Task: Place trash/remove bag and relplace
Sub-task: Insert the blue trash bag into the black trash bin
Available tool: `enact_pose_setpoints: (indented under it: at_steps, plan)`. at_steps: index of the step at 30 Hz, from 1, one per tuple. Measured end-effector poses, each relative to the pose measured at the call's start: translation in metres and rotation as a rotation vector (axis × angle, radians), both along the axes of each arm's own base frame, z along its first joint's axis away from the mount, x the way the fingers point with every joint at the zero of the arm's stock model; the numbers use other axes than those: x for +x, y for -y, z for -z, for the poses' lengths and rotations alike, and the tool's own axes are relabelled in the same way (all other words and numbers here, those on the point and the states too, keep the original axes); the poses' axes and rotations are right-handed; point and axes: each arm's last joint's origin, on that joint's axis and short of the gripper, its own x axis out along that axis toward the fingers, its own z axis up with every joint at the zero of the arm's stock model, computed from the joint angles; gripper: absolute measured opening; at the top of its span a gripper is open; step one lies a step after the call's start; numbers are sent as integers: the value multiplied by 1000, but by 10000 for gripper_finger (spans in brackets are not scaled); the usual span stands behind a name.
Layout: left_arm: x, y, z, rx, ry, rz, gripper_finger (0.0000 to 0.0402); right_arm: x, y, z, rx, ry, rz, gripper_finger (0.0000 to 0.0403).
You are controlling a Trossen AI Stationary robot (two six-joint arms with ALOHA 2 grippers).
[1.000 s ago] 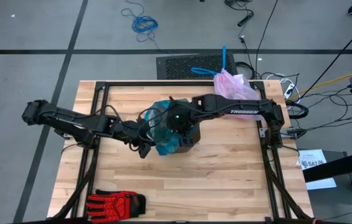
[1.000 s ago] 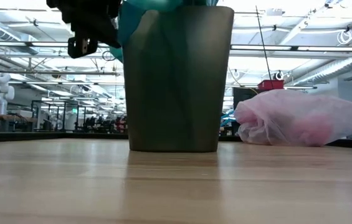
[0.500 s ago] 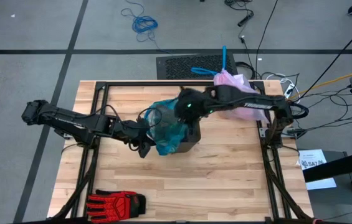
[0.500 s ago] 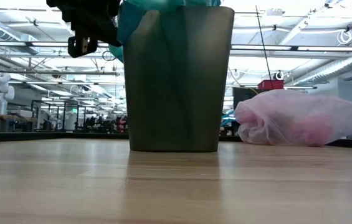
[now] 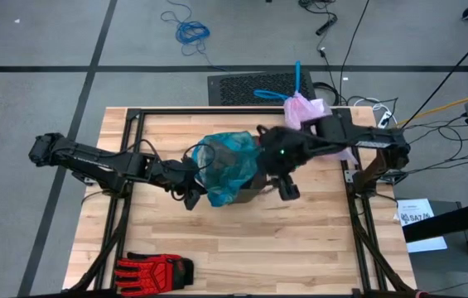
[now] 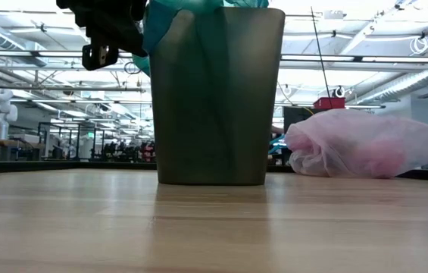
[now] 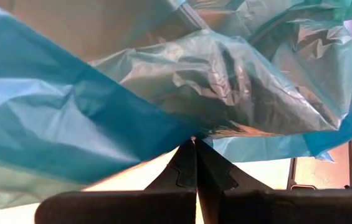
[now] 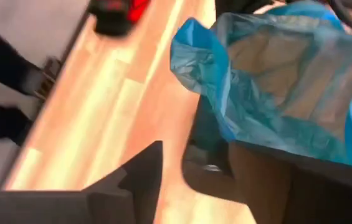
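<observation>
— Looking down from above, the right gripper has swung off the bin's mouth to its right flank, and the teal bag now spreads wider over the opening. Left gripper hasn't budged.

— And the pink bag?

— Same spot, far edge of the table, blue drawstrings trailing onto a black mat. Red glove sits near the front.

— From table level?

— The left gripper shows at the upper left of the bin; the pink bag lies beside it.

— Left wrist camera?

— Fingers pinched together on the teal bag.

— Right wrist?

— One finger shows beside the teal bag, fingers apart, gripping nothing.
</observation>
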Motion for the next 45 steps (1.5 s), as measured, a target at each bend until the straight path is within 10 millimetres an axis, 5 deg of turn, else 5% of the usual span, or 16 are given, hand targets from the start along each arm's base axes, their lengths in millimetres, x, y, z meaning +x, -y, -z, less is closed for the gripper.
enact_pose_setpoints:
  at_steps: [5, 10, 21, 36, 45]
  plan:
    - [1, -4, 0, 0, 3, -16, 0, 12, -11, 12, -206, -13, -11, 200]
    - [1, -7, 0, -4, 6, 21, 0, 26, -6, 25, -246, -58, 78, 180]
    - [1, -8, 0, 8, 0, 42, 0, 23, -4, 44, -132, -261, 242, 9]
    - [1, -8, 0, 4, 0, 36, 0, 10, -44, 46, -106, -305, 375, 1]
    - [1, -8, 0, 16, 2, 20, 0, 12, -53, 90, -160, -383, 434, 0]
